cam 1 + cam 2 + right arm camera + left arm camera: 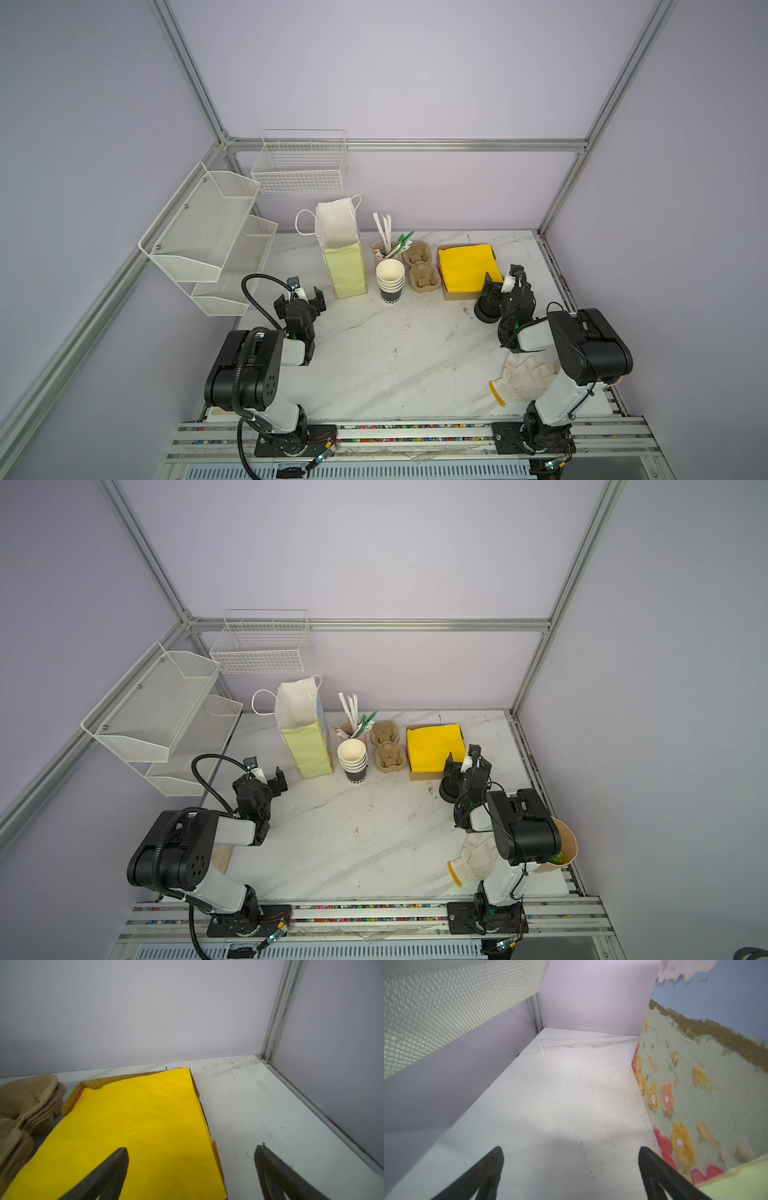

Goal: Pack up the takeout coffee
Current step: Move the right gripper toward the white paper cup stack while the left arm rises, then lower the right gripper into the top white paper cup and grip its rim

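Both arms are folded low, elbows raised, wrists levelled forward. The left gripper [300,296] is held spread beside the paper bag [344,268]. The right gripper [503,283] is spread over the yellow paper's [465,266] edge. A stack of black cup lids is seen standing on the table just beneath the right gripper, partly hidden.

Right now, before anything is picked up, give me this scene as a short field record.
left gripper: open, empty, beside bag
right gripper: open, empty, over box edge
bag: upright, mouth open
cups: nested, beside bag
carriers: stacked, between cups and box
box: yellow sheets on top
glove: flat, by right arm
lids: likely the dark round thing under right gripper, mostly hidden
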You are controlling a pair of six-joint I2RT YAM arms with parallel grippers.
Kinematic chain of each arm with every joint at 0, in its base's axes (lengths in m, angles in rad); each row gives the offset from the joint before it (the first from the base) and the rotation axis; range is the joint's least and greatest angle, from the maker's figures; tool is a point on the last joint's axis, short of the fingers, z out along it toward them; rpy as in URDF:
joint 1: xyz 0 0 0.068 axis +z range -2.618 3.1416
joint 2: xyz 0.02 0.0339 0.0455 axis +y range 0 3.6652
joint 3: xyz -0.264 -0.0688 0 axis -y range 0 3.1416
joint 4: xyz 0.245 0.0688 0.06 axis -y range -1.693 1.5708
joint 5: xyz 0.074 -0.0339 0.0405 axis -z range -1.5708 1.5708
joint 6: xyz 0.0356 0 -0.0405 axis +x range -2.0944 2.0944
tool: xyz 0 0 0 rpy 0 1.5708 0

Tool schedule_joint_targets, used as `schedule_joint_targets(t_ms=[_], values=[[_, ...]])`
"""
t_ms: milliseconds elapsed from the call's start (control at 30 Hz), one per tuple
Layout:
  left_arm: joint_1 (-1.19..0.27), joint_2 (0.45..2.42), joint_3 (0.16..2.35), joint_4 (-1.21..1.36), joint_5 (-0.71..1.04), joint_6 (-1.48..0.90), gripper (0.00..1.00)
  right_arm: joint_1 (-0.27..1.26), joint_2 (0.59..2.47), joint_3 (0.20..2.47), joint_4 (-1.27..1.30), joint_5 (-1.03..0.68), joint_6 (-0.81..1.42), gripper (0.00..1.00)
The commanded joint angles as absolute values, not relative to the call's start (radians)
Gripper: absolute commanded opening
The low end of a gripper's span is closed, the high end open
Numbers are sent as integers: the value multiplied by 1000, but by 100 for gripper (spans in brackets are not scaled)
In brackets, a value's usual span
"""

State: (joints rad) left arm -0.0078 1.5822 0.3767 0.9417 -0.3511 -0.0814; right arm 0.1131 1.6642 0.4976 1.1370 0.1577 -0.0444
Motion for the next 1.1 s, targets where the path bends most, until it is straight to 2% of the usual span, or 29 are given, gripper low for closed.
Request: schedule_joint_targets(t_ms=[0, 133, 167, 233, 333, 400, 500, 633, 800, 967, 1067], values=[[-11, 1575, 361, 992, -351, -55, 100, 149, 1484, 571, 974, 217, -38, 97], [-17, 1536, 360, 968, -330, -31, 100, 233, 1294, 607, 899, 232, 70, 97], [-24, 1491, 379, 880, -337, -27, 100, 244, 1266, 634, 856, 248, 184, 97], [-39, 1392, 459, 677, -381, -26, 100, 243, 1233, 698, 750, 152, 346, 97], [-43, 1246, 558, 462, -424, -138, 100, 241, 1207, 762, 581, 104, 573, 97], [-45, 1138, 585, 389, -344, -164, 100, 240, 1203, 760, 617, 8, 530, 97], [-45, 977, 600, 334, -301, -307, 100, 243, 1210, 825, 515, -81, 534, 97], [-47, 850, 717, -9, -436, -647, 100, 293, 1289, 1006, 216, -102, 476, 97], [-55, 815, 781, -88, -259, -608, 100, 458, 1367, 1142, 7, 59, 383, 97], [-74, 747, 766, -112, -169, -631, 100, 577, 1438, 1212, -69, 93, 387, 90], [-97, 737, 801, -156, -66, -546, 100, 630, 1499, 1275, -132, 99, 387, 84]])
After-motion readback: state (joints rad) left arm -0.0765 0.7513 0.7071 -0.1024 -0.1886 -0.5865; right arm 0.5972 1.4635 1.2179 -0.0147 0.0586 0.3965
